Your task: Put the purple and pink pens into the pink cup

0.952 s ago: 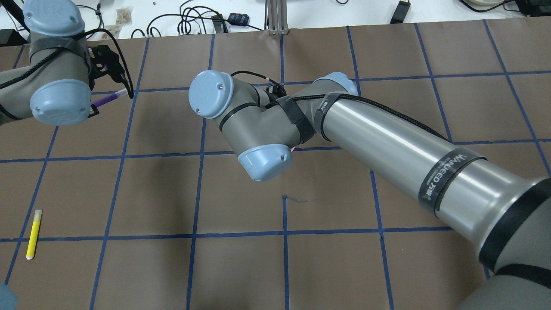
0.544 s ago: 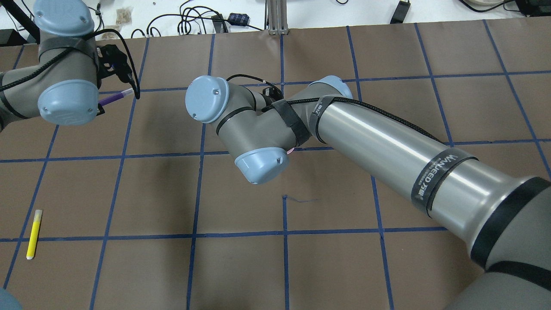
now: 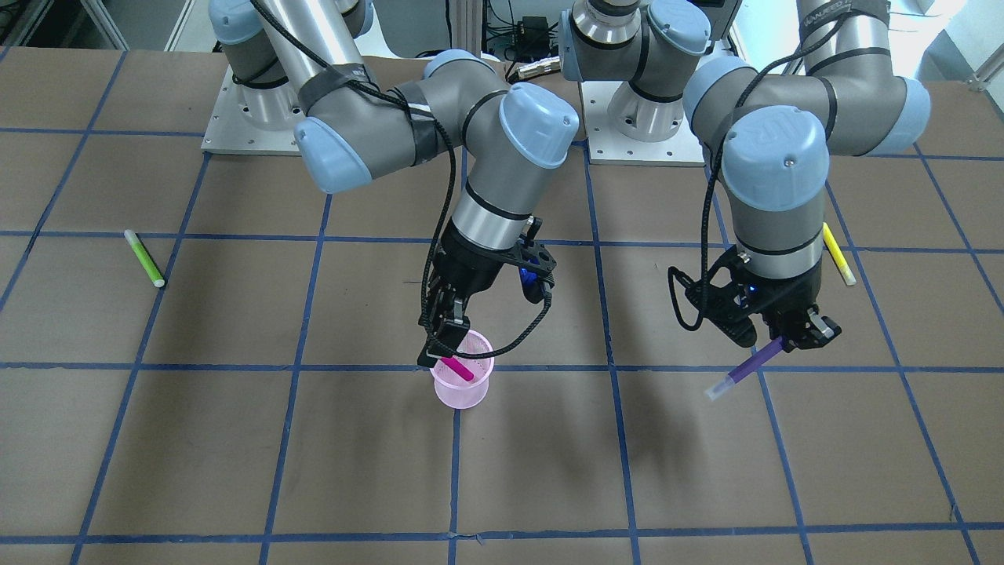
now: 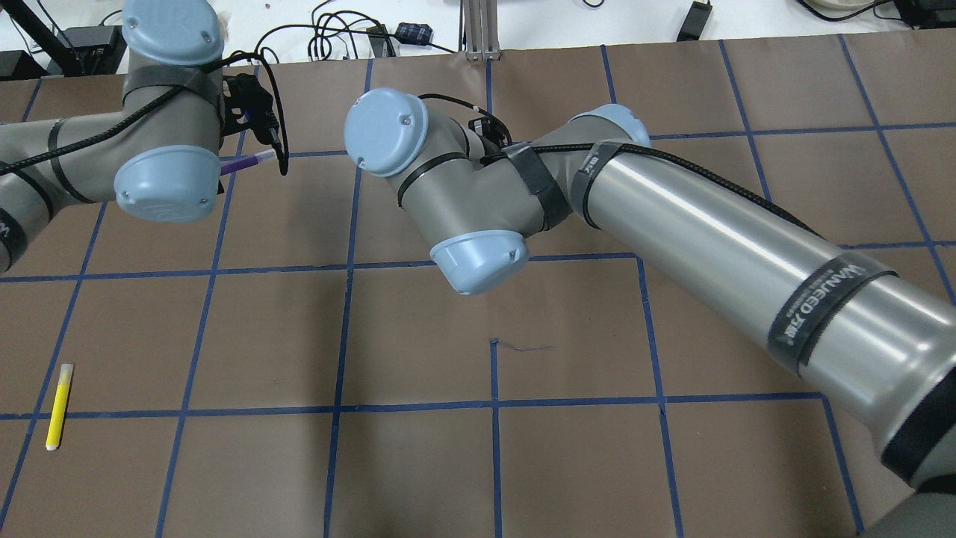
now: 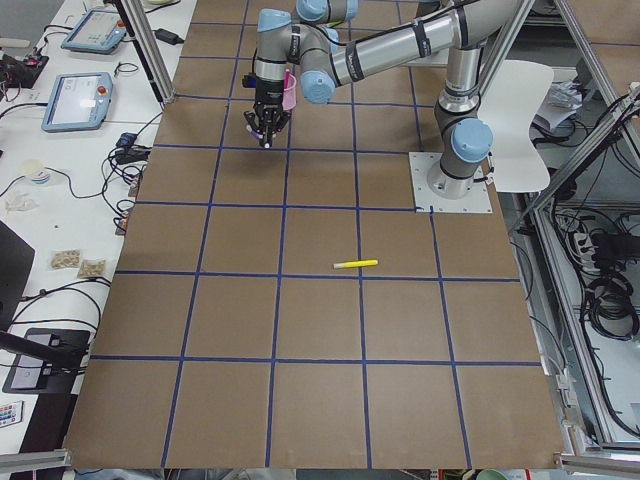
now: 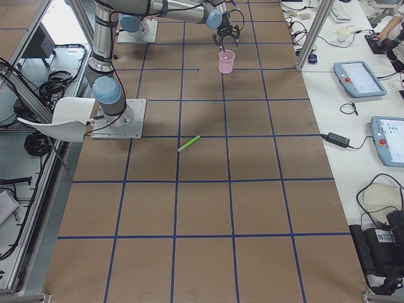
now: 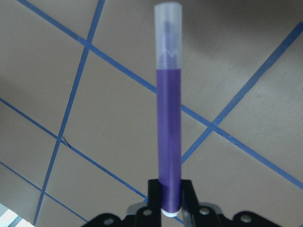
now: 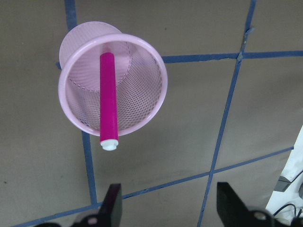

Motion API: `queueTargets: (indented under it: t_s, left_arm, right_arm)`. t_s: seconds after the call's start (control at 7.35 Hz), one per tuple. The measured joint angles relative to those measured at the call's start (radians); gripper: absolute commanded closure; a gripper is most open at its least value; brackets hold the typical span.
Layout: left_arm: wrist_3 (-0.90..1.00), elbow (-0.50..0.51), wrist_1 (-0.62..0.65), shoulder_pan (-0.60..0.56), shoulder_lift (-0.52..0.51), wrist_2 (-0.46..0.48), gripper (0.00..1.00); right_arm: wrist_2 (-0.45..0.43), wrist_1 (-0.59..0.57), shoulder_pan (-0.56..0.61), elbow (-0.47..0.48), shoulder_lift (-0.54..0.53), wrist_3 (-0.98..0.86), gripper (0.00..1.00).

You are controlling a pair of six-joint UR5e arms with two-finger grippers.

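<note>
The pink mesh cup (image 3: 463, 386) stands on the brown table near the middle. The pink pen (image 3: 457, 369) sits inside it and leans on the rim; the right wrist view shows the pen (image 8: 107, 99) in the cup (image 8: 158, 90). My right gripper (image 3: 443, 339) is open just above the cup, clear of the pen, with its fingers (image 8: 112, 201) spread. My left gripper (image 3: 788, 339) is shut on the purple pen (image 3: 741, 369), held tilted above the table, well to the side of the cup. The purple pen also shows in the left wrist view (image 7: 169, 132) and the overhead view (image 4: 246, 162).
A yellow pen (image 4: 58, 406) lies on the table on my left side, near my base. A green pen (image 3: 145, 258) lies far on my right side. Blue tape lines grid the brown table (image 4: 567, 456).
My left arm has carried the purple pen to the right, toward the table's middle. My right arm has risen a little and its gripper has opened.
</note>
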Motion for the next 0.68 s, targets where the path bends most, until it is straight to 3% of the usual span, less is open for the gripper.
queueTargets:
  t_s: [0.41, 0.68]
  left_arm:
    - [0.002, 0.046, -0.063, -0.067, -0.001, 0.004, 1.00]
    - [0.000, 0.084, -0.139, -0.178, -0.019, 0.038, 1.00]
  right_arm:
    - [0.217, 0.038, -0.192, 0.012, -0.130, -0.002, 0.25]
    - [0.295, 0.140, -0.326, 0.014, -0.205, 0.008, 0.20]
